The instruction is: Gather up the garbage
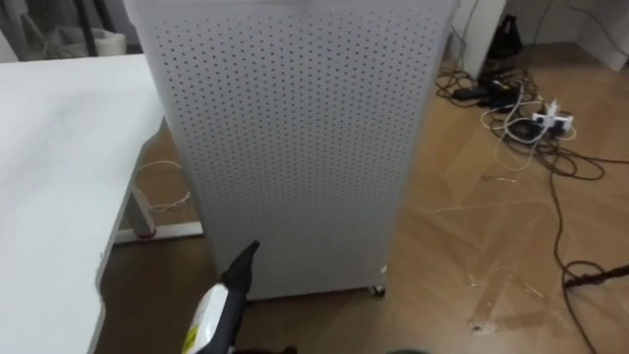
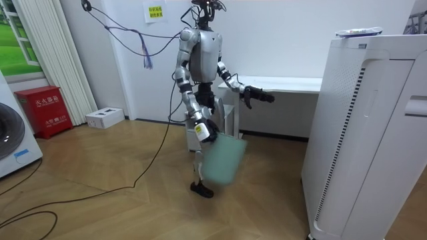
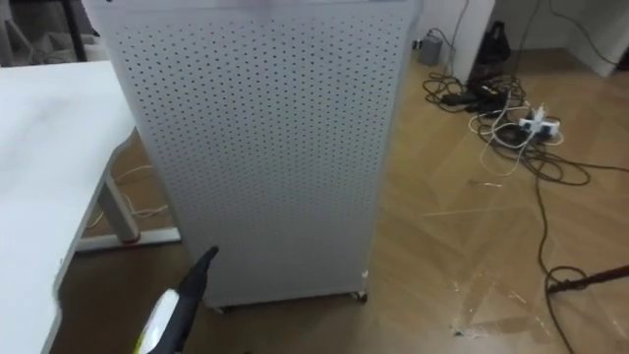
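Clear plastic scrap point(image 1: 491, 305) lay flat, right of the white cabinet point(image 1: 295, 147). Probably light, limp and slippery, best pinched at a raised edge. Right hand point(image 2: 205, 131) clenched a green bin point(image 2: 221, 160) short of the cabinet. Left hand point(image 1: 231, 285) reached toward the cabinet, open and empty.

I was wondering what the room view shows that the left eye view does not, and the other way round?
Room view: the robot stands beside the white table, its right hand holding a green bag low at its side; a red box and a washing machine stand at that view's left. Left eye view: a power strip and tangled cables on the wooden floor. Both: the left hand held out forward, the white table and the tall white unit ahead.
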Motion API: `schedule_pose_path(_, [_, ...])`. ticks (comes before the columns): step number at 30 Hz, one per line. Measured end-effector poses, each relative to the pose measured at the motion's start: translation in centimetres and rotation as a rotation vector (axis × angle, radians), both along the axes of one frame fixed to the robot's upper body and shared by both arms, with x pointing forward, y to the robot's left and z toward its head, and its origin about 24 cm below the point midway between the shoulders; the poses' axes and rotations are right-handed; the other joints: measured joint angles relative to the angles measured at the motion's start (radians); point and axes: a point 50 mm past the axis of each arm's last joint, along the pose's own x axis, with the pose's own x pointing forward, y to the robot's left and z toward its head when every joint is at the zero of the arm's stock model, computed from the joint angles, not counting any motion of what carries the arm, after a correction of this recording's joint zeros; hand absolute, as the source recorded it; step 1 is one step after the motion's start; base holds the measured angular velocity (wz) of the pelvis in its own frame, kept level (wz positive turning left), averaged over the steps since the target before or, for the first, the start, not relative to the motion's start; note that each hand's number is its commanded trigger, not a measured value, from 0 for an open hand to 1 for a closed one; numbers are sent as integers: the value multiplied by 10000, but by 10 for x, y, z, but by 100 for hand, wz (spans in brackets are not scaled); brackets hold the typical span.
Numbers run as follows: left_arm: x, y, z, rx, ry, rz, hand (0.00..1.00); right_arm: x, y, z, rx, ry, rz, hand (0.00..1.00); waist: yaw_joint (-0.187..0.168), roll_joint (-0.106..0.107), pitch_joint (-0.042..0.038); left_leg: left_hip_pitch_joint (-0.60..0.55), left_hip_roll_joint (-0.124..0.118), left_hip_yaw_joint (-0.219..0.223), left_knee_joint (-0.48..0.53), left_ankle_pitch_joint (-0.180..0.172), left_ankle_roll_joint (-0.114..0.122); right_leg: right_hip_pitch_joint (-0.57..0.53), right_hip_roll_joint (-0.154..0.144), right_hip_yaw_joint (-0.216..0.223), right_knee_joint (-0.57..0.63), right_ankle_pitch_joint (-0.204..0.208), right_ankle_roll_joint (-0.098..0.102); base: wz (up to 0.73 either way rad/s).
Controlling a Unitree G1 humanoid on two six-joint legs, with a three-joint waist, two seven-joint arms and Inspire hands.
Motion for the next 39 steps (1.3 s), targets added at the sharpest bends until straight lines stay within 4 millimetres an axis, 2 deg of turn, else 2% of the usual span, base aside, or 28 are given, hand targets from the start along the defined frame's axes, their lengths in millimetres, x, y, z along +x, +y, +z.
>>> schedule_pose_path(3, [-19, 19, -19, 354, 1135, 721, 0, -6, -5, -4, -58, 396, -283, 100, -54, 11, 2, 206, 118, 185, -90, -67, -69, 83, 56, -190, -63, 91, -50, -43])
schedule_pose_path(5, [-31, 23, -26, 350, 1547, 962, 0, -11, -7, -6, 26, 535, -617, 100, -84, 0, 11, 269, 113, 127, -136, -80, -92, 123, 27, -472, -82, 100, -64, -13])
schedule_pose_path(7, [-40, 26, -33, 418, 1967, 1065, 0, -13, -10, -6, 51, 575, -828, 100, -70, 12, 25, 273, 137, 114, -135, -86, -107, 112, 24, -576, -63, 105, -77, 0])
schedule_pose_path(10, [-54, 32, -44, 555, 2805, 1364, 0, -15, -10, -7, 92, 671, -813, 100, -37, 23, 38, 364, 281, 147, -109, -118, -171, 112, 46, -752, 5, 71, -135, -7])
schedule_pose_path(13, [-70, 45, -54, 828, 3628, 1757, 0, -11, -8, -7, 257, 584, -650, 100, -10, -39, 83, 372, 367, 179, 174, -251, -307, 121, 105, -844, 159, -67, -229, -12])
schedule_pose_path(14, [-76, 49, -56, 880, 3897, 1956, 0, -9, -7, -7, 335, 550, -525, 100, 14, -91, 111, 341, 483, 200, 418, -347, -372, 102, 143, -870, 282, -155, -287, -24])
schedule_pose_path(16, [-88, 54, -61, 936, 4393, 2298, 0, -7, -5, -7, 401, 533, -314, 100, 40, -152, 128, 147, 656, 268, 1188, -598, -493, 8, 196, -875, 550, -469, -379, -27])
schedule_pose_path(18, [-100, 58, -66, 1000, 5018, 2540, 0, -10, -3, -8, 404, 647, -232, 100, 226, -147, 119, -397, 1091, 160, 2986, -709, -577, 79, 342, -837, 784, -708, -577, -36])
schedule_pose_path(19, [-103, 59, -66, 986, 5084, 2608, 0, -11, -3, -8, 396, 661, -232, 100, 258, -127, 123, -532, 1208, -4, 3487, -705, -573, 158, 404, -838, 809, -736, -630, -44])
schedule_pose_path(20, [-108, 59, -68, 943, 5241, 2753, 0, -12, -4, -8, 348, 704, -172, 100, 268, 8, 130, -830, 1407, -467, 4457, -645, -547, 330, 584, -690, 851, -795, -739, -40])
schedule_pose_path(21, [-113, 59, -70, 787, 5450, 3018, 0, -14, -3, -9, 257, 789, -48, 100, 272, 63, 131, -1175, 1514, -907, 5316, -408, -430, 549, 725, -460, 907, -877, -851, -39])
schedule_pose_path(22, [-115, 59, -72, 684, 5549, 3177, 0, -15, -4, -9, 223, 811, -5, 100, 272, 46, 147, -1348, 1466, -1158, 5594, -392, -320, 608, 751, -316, 956, -946, -892, -26])
schedule_pose_path(23, [-116, 57, -73, 416, 5674, 3363, 0, -15, -5, -8, 156, 815, -36, 100, 254, 49, 131, -1740, 1099, -1436, 5477, -632, -236, 632, 760, -78, 1043, -1100, -914, -19])
schedule_pose_path(24, [-114, 56, -73, 241, 5625, 3445, 0, -15, -6, -8, 124, 844, -138, 100, 291, 18, 140, -2283, 680, -1521, 5096, -706, -168, 626, 705, 78, 1047, -1168, -948, -23])
schedule_pose_path(25, [-114, 56, -73, 222, 5629, 3485, 0, -15, -7, -8, 116, 868, -184, 100, 345, -7, 129, -2528, 466, -1501, 4793, -696, -186, 634, 663, 149, 1049, -1228, -1024, -44])
schedule_pose_path(26, [-115, 58, -73, 213, 5622, 3589, 0, -16, -7, -8, 104, 891, -175, 100, 538, -30, 124, -2992, 149, -1498, 3981, -602, -255, 667, 601, 189, 1054, -1294, -1057, -44])
schedule_pose_path(27, [-115, 60, -72, 206, 5596, 3705, 0, -18, -6, -9, 111, 979, -163, 100, 583, -67, 117, -3358, -84, -1581, 2898, -269, -301, 697, 605, 247, 1068, -1408, -1006, -34])
schedule_pose_path(28, [-115, 61, -72, 178, 5572, 3792, 0, -19, -6, -10, 97, 1030, -144, 100, 621, -82, 121, -3495, -134, -1572, 2383, 117, -207, 740, 606, 258, 1103, -1474, -960, -28])
schedule_pose_path(29, [-118, 62, -73, 122, 5607, 3971, 0, -22, -6, -11, 68, 1209, -166, 100, 763, -128, 90, -3607, -186, -1563, 1861, 868, -47, 834, 572, 391, 1199, -1678, -874, -26])
schedule_pose_path(30, [-122, 61, -73, 89, 5692, 4052, 0, -24, -8, -11, -2, 1303, -225, 100, 769, -149, 1, -3501, -242, -1526, 1748, 1252, 205, 964, 493, 341, 1163, -1816, -719, -26])
schedule_pose_path(31, [-123, 61, -74, 88, 5706, 4049, 0, -24, -8, -11, -29, 1295, -236, 100, 768, -141, -7, -3435, -288, -1514, 1760, 1338, 329, 1049, 453, 331, 1125, -1869, -656, -14])
schedule_pose_path(32, [-123, 60, -74, 81, 5719, 4048, 0, -24, -8, -11, -37, 1306, -239, 100, 761, -144, -38, -3346, -409, -1541, 1828, 1565, 592, 1223, 386, 318, 1021, -1972, -568, -4])
schedule_pose_path(33, [-122, 60, -73, 80, 5680, 4046, 0, -24, -6, -12, -6, 1327, -207, 100, 751, -285, -21, -3230, -565, -1527, 1925, 1426, 645, 1456, 204, 177, 827, -2034, -479, 0])
schedule_pose_path(35, [-115, 59, -72, 51, 5518, 3971, 0, -23, -7, -11, -121, 1307, -132, 100, 744, -413, -4, -3170, -726, -1459, 2097, 1147, 740, 1710, 0, 95, 600, -2103, -357, 7])
schedule_pose_path(37, [-110, 60, -71, 30, 5362, 3944, 0, -20, -7, -10, -334, 1263, 89, 100, 792, -422, -1, -3146, -778, -1338, 2277, 796, 800, 1764, -125, 37, 737, -2136, -294, -6])
schedule_pose_path(39, [-105, 59, -70, -9, 5208, 3907, 0, -14, -7, -9, -430, 1138, 162, 100, 870, -376, 17, -3029, -828, -1184, 2573, 264, 871, 1660, -435, -436, 1712, -2271, -44, -16])
